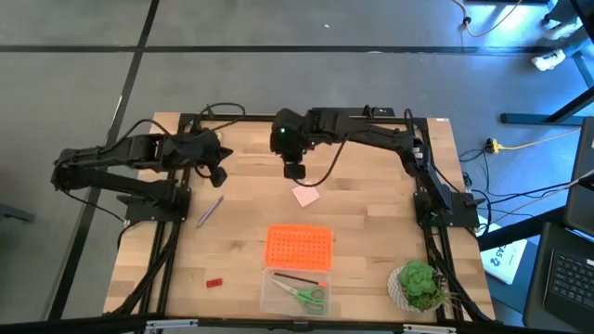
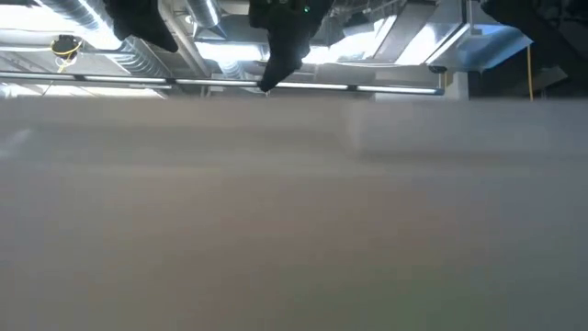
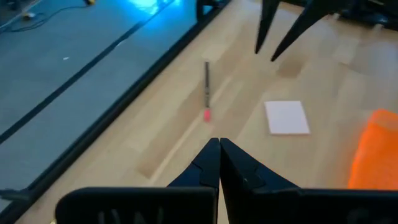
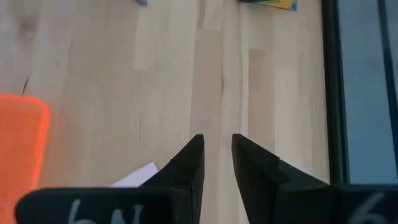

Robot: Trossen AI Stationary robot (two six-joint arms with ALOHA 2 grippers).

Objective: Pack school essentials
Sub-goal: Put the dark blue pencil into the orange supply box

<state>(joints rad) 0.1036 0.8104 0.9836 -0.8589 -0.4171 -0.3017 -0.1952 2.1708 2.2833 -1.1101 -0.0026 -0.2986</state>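
In the high view the pink square pad [image 1: 306, 196] lies flat mid-table. My right gripper [image 1: 294, 172] hovers open just beyond its far edge; the right wrist view shows a pad corner [image 4: 137, 177] beside the fingers. My left gripper [image 1: 218, 167] is shut, above the table's left part, touching nothing. A purple pencil [image 1: 210, 210] lies near it. The left wrist view shows a thin dark pencil with a red end [image 3: 206, 93] and the pad [image 3: 286, 117]. Green-handled scissors [image 1: 311, 295] and a dark pencil with a red end [image 1: 297, 278] lie in the clear box [image 1: 269, 299]. A tiny red block [image 1: 214, 281] sits near the near edge. The crayon box [image 4: 267, 4] shows only in the right wrist view.
The orange perforated lid [image 1: 299, 247] lies flat between the pad and the clear box. A leafy potted plant [image 1: 418, 286] stands at the near right corner. Bare wood shows right of the pad. The low view is mostly filled by a blurred surface close to the camera.
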